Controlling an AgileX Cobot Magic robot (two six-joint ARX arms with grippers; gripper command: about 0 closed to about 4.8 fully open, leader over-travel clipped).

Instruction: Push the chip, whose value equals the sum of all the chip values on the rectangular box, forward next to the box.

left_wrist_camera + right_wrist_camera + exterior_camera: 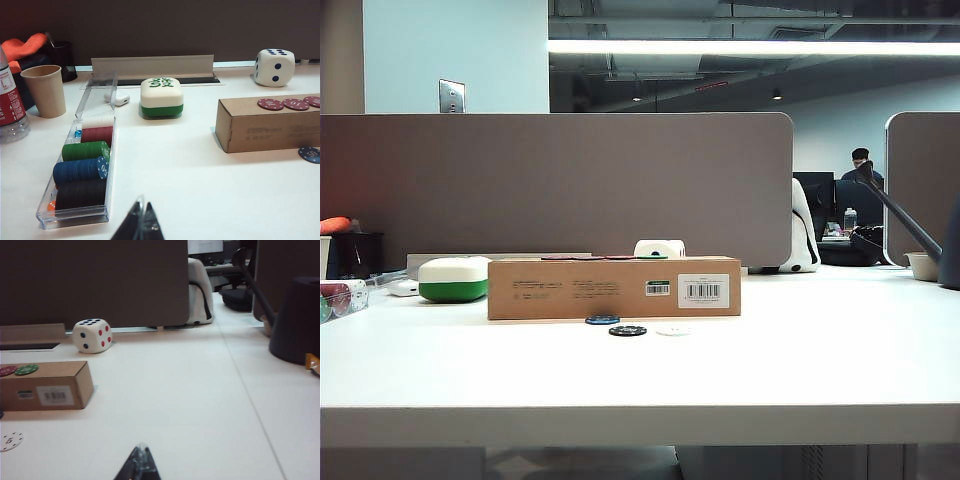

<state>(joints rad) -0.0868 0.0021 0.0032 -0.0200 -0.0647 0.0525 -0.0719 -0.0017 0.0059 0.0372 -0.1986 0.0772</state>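
Lying just before the box (614,287) on the surface (800,360), ahead of the black chip (627,331) and white chip (672,329), the blue chip (602,320) seems already pushed; left jaws (140,225) and right jaws (140,465) closed, hovering well back.

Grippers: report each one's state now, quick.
Left gripper: shut, holding nothing, hovering near the chip tray.
Right gripper: shut, holding nothing, over bare table right of the rectangular box.
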